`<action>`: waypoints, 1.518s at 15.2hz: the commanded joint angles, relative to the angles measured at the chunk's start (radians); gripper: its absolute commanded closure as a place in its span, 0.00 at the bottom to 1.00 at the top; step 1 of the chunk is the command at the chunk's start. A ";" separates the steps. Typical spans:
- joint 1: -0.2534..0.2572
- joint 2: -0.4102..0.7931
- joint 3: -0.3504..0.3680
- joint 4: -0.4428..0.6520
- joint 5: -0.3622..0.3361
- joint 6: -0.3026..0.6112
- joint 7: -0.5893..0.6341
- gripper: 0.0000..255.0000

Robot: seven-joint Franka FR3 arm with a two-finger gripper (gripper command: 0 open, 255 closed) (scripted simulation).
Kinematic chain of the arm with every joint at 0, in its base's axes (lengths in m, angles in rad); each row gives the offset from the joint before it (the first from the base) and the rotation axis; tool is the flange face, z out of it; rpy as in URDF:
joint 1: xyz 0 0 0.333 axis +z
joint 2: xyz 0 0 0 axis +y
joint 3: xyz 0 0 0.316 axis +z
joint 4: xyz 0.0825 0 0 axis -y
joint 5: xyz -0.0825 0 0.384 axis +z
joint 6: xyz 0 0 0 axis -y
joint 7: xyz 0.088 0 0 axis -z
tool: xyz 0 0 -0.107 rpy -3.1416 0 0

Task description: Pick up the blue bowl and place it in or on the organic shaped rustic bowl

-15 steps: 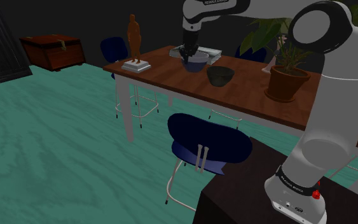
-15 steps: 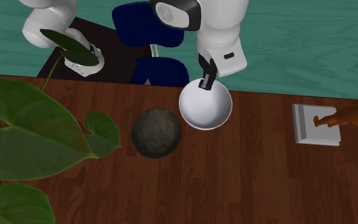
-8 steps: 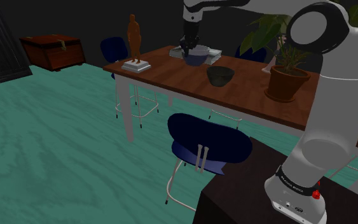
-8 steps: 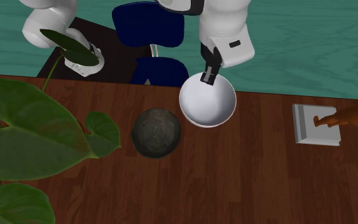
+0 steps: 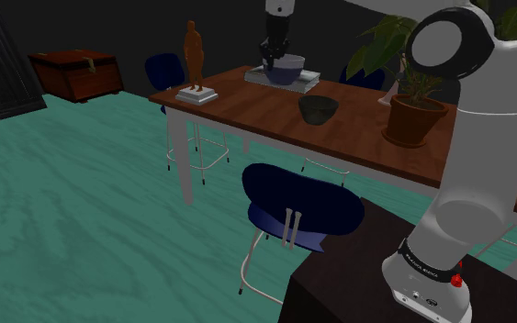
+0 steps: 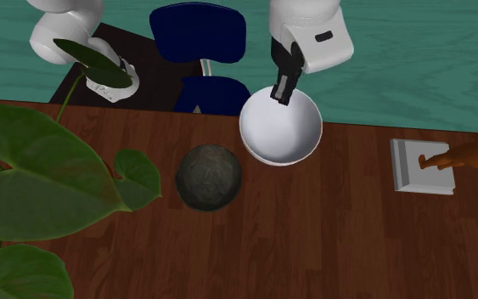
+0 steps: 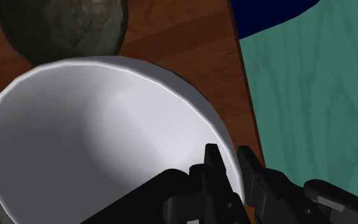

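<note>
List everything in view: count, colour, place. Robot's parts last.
bowl: one, white inside, bluish outside, rim clasped in the hand.
rustic bowl: one, dark grey-green, on the table beside it.
table: one, brown wood, by the stand.
statue: one, brown on grey base, table's end.
plants: two, green, one potted on the table, one large-leaved beside it.
chairs: three, dark blue, one near the stand, one beyond the statue, one behind the table.
chest: one, brown, on the floor.
stand: one, dark, under the arm.
arm: one, white.
hand: one, black, shut on the bowl's rim.
</note>
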 commanded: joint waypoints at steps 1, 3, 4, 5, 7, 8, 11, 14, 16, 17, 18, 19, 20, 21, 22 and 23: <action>-0.012 -0.029 -0.006 -0.027 0.002 -0.001 -0.018 1.00; -0.033 -0.090 -0.017 -0.103 0.005 0.017 -0.050 1.00; -0.043 -0.118 -0.023 -0.137 0.006 0.024 -0.067 1.00; -0.053 -0.145 -0.030 -0.168 0.007 0.029 -0.084 1.00; -0.074 -0.195 -0.044 -0.223 0.009 0.038 -0.119 1.00; -0.084 -0.218 -0.052 -0.248 0.010 0.040 -0.137 1.00; -0.113 -0.281 -0.078 -0.311 0.011 0.045 -0.192 1.00; -0.133 -0.325 -0.099 -0.367 0.010 0.059 -0.233 1.00; -0.133 -0.333 -0.099 -0.404 0.009 0.088 -0.231 1.00; -0.133 -0.336 -0.099 -0.422 0.008 0.102 -0.230 1.00; -0.133 -0.340 -0.099 -0.440 0.007 0.117 -0.229 1.00; -0.133 -0.343 -0.099 -0.457 0.007 0.131 -0.228 1.00; -0.133 -0.346 -0.098 -0.474 0.006 0.145 -0.227 1.00; -0.133 -0.348 -0.098 -0.491 0.005 0.159 -0.226 1.00; -0.133 -0.351 -0.098 -0.507 0.005 0.173 -0.225 1.00; -0.133 -0.353 -0.098 -0.523 0.004 0.187 -0.224 1.00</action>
